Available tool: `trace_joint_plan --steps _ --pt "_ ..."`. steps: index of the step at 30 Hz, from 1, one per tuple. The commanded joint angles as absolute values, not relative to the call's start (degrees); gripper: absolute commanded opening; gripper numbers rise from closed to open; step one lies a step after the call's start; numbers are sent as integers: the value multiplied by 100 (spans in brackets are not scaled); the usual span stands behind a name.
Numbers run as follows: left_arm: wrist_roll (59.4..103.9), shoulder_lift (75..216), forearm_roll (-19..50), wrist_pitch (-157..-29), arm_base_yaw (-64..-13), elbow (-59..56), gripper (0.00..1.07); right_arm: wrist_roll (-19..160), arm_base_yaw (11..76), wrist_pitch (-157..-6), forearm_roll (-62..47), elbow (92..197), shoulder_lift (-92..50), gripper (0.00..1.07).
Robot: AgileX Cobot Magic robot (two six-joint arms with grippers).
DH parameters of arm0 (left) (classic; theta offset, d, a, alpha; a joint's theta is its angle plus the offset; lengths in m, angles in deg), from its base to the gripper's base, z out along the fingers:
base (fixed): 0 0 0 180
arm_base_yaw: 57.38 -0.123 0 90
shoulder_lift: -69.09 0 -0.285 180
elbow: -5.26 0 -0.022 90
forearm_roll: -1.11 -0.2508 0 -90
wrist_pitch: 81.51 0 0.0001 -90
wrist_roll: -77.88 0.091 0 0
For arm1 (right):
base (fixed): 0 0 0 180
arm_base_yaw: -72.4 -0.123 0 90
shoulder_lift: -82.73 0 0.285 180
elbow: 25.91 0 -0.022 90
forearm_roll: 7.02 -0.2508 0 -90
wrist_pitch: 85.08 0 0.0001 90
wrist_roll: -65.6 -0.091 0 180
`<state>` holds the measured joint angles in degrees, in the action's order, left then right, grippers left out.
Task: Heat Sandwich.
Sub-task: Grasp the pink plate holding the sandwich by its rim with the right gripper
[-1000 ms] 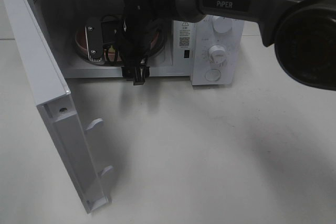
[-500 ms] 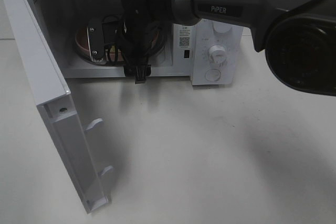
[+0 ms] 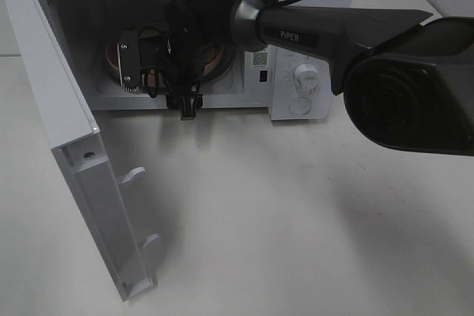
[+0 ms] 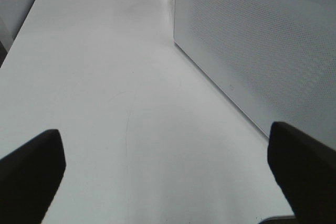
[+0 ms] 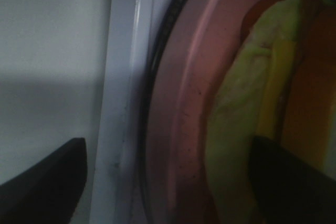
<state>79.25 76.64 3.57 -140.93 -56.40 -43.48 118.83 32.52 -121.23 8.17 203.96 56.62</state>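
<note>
A white microwave (image 3: 304,49) sits at the back of a pale tabletop (image 3: 296,212), its door (image 3: 67,146) swung wide open toward the left. The right arm (image 3: 333,35), dark grey, reaches from the right across the front of the oven, and its gripper (image 3: 144,64) is inside the cavity.

In the overhead view only slivers of a round pink plate (image 3: 111,57) show around the gripper; the food itself is hidden there by the wrist.

The right wrist camera sits very close and is somewhat blurred. It shows the sandwich (image 5: 247,129) lying on the pink plate, inside the microwave. What shows of it is a pale yellow-green leafy layer, a strip of brighter yellow beside it, and an orange-brown band that may be crust. The plate's rim curves past a dark ring and a white ledge of the oven.

The right fingers (image 5: 47,182) stand apart, one dark tip beside the plate's rim, the other over the sandwich. Whether that tip touches the food cannot be told.

The left gripper (image 4: 168,177) is out over bare tabletop beside the microwave's perforated side wall, fingers spread wide and empty.
</note>
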Motion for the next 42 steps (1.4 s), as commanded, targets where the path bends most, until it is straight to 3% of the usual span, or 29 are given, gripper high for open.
trace_joint_plan --steps 1,4,9,12,13,14,16,18,42 --pt "7931 7538 346 -14047 -5663 -4371 101 11826 3246 -12123 582 20430 5805 78" --pt "7931 7538 346 -14047 -5663 -4371 101 11826 3246 -12100 502 20430 5851 75" --pt "7931 7538 346 -14047 -5663 -4371 101 11826 3246 -12106 490 20430 5851 61" --pt "7931 7538 346 -14047 -5663 -4371 101 11797 3246 -12135 490 20430 5822 37" --pt "7931 7538 346 -14047 -5663 -4371 101 11797 3246 -12135 490 20430 5822 37" --pt "7931 7538 346 -14047 -5663 -4371 101 11797 3246 -12152 484 20430 5822 21" --pt "7931 7538 346 -14047 -5663 -4371 101 11786 3246 -12192 484 20430 5822 6" --pt "7931 7538 346 -14047 -5663 -4371 101 11780 3246 -12198 473 20430 5822 0" --pt "7931 7538 346 -14047 -5663 -4371 101 11786 3246 -12490 427 20418 5570 1"
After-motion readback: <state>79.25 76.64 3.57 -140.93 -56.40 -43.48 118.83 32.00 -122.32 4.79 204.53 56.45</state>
